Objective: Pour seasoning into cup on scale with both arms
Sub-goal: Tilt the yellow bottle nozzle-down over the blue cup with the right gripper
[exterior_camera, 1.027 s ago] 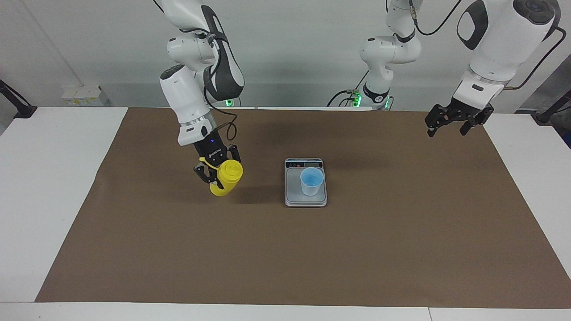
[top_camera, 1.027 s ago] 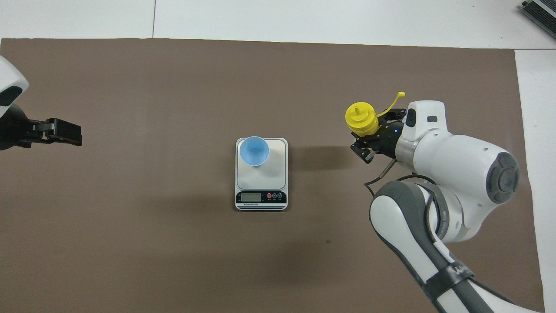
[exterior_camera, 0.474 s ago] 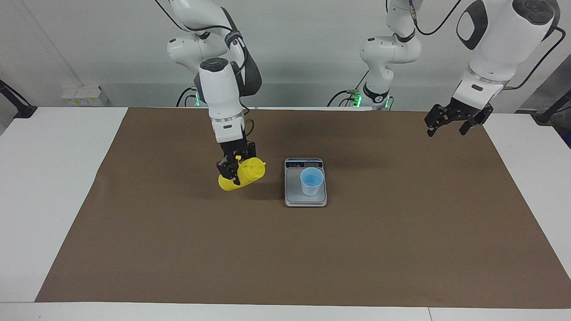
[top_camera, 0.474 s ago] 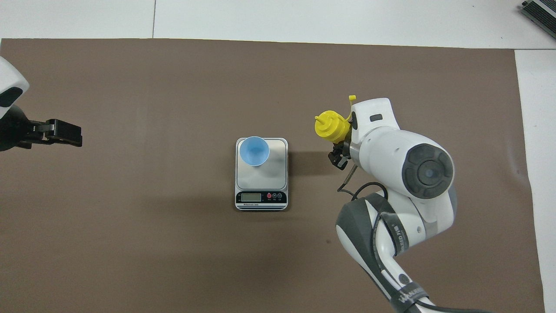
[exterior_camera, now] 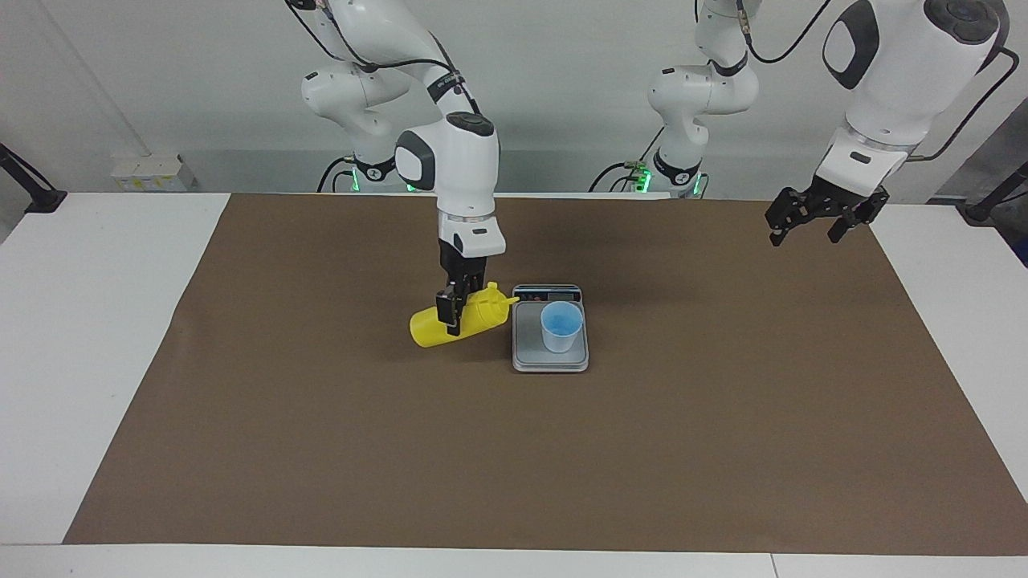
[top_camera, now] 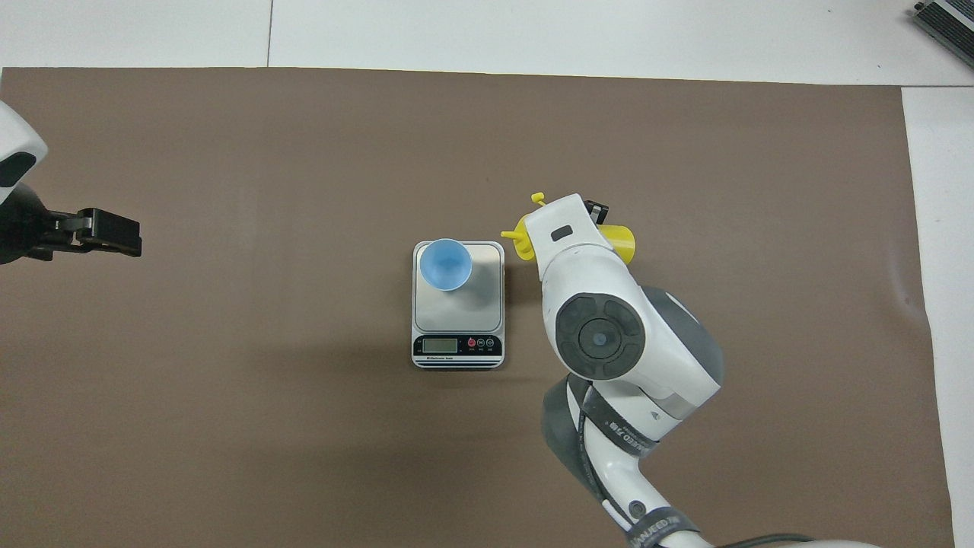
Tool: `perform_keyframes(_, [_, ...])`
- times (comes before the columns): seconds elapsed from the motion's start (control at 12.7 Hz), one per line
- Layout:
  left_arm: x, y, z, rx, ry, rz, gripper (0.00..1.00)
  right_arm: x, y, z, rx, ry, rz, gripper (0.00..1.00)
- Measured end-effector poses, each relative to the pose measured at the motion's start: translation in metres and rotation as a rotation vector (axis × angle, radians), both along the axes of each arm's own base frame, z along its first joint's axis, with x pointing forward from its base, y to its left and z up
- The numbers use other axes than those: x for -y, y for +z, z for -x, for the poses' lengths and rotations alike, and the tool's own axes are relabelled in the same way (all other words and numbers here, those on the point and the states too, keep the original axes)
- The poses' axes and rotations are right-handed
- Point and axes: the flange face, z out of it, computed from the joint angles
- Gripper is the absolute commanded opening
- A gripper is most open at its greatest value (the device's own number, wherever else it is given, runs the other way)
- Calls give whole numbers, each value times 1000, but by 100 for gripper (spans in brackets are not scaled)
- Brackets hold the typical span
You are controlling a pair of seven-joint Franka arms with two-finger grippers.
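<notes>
Here the right end effector [exterior_camera: 454, 311] grips the yellow bottle [exterior_camera: 458, 320] across its middle, holding it nearly on its side in the air just beside the scale [exterior_camera: 550, 357], nozzle pointing toward the blue cup [exterior_camera: 560, 326] standing on the scale's plate. The left end effector [exterior_camera: 811, 217] waits with fingers spread wide over the brown mat [exterior_camera: 514, 449] at its own end of the counter [exterior_camera: 72, 321].

The cup [exterior_camera: 561, 326] stands on the scale [exterior_camera: 550, 361] (bottle [exterior_camera: 454, 323] tipped beside it, toward the right arm's end).
</notes>
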Motion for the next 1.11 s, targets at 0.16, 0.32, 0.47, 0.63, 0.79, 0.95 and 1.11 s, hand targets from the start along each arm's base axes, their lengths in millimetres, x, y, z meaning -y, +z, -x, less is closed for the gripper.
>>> perform_keyframes(0.16, [-2, 0, 0, 0, 4, 0, 100, -11, -2, 6, 40, 32, 59, 0])
perform_keyframes(0.32, [-3, 0, 0, 0, 5, 0, 100, -24, -2, 14, 99, 89, 143, 0])
perform_keyframes(0.47, [-3, 0, 0, 0, 5, 0, 100, -33, -1, 19, 155, 95, 180, 0])
perform_keyframes(0.63, [-3, 0, 0, 0, 5, 0, 100, -36, -5, 21, 176, 111, 227, 0])
perform_keyframes(0.79, [-3, 0, 0, 0, 5, 0, 100, -40, -10, 23, 245, 118, 299, 0])
perform_keyframes(0.95, [-1, 0, 0, 0, 2, 0, 100, -55, -20, 31, 310, 124, 385, 0])
perform_keyframes(1.11, [4, 0, 0, 0, -7, 0, 100, -88, -35, 41, 352, 130, 468, 0])
